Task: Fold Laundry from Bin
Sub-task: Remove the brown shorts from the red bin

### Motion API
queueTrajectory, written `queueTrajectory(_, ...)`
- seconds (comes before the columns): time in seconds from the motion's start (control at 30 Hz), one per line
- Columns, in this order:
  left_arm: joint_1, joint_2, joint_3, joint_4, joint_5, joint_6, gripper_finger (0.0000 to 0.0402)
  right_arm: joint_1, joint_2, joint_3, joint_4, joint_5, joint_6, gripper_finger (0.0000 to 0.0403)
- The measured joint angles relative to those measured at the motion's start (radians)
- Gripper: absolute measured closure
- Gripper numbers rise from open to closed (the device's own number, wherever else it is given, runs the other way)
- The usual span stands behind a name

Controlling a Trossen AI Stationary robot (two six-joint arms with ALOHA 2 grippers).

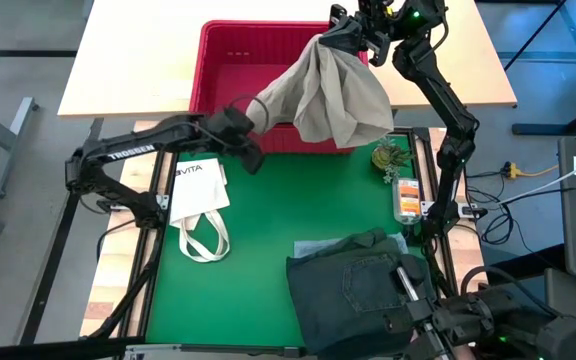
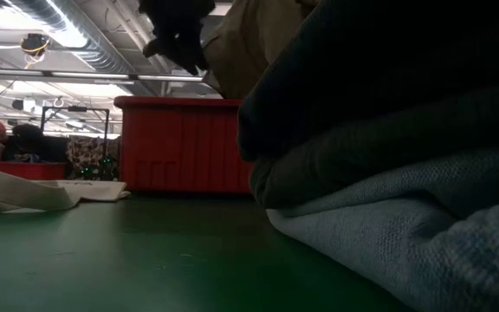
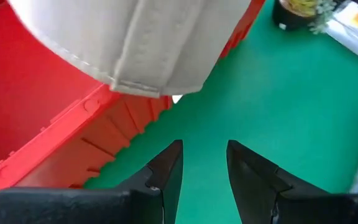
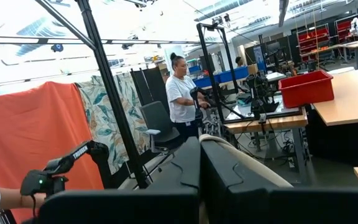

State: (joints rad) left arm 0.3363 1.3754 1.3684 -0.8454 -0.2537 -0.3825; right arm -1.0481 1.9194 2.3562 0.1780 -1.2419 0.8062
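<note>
Your right gripper (image 1: 351, 42) is up high over the far right corner of the red bin (image 1: 230, 72), fingers clamped tight on the top of the khaki-beige garment (image 1: 333, 95). You can see the cloth pinched between its fingers (image 4: 229, 177) in the right wrist view. The garment hangs down from that grip, draping across the bin's near rim and out over the green mat (image 1: 268, 215).

Your left gripper (image 1: 251, 158) is raised above the bin's rim at its near side, just beside the hanging cloth's lower edge. Its fingers (image 3: 169, 171) stand partly apart with nothing between them, only green mat showing through the gap; the khaki hem hangs just ahead of them.

Near you, on the mat's front right, the dark green pieces (image 1: 358, 285) lie stacked. The white tote bag (image 1: 198, 195) lies at the mat's left.
</note>
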Motion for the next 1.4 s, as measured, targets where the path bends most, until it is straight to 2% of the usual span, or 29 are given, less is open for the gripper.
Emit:
queueTrajectory(0.13,-0.011,0.000,-0.064,0.103,-0.054,0.021,0.0282,0.000,0.000,0.000,0.000,0.000,0.000,0.0402)
queueTrajectory(0.27,-0.012,0.000,-0.108,0.278,-0.059,0.081,0.0282,0.000,0.000,0.000,0.000,0.000,0.000,0.0402)
queueTrajectory(0.37,-0.012,0.000,-0.130,0.385,-0.106,0.111,0.0282,0.000,0.000,0.000,0.001,0.000,0.000,0.0402)
queueTrajectory(0.53,-0.011,0.000,-0.158,0.415,-0.202,0.123,0.0282,0.000,0.001,0.000,0.001,0.000,0.000,0.0402)
queueTrajectory(0.7,-0.018,0.000,-0.185,0.410,-0.151,0.111,0.0282,0.000,0.002,0.000,0.001,0.000,0.000,0.0402)
queueTrajectory(0.9,-0.018,0.000,-0.221,0.416,-0.164,0.076,0.0282,0.000,0.002,0.000,0.001,0.000,0.000,0.0402)
queueTrajectory(1.03,-0.018,0.000,-0.244,0.483,-0.220,0.078,0.0282,0.000,0.002,0.000,0.001,-0.008,0.000,0.0402)
queueTrajectory(1.4,-0.023,-0.001,-0.247,0.756,-0.224,0.257,0.0282,0.000,0.002,0.000,0.001,-0.008,-0.001,0.0402)
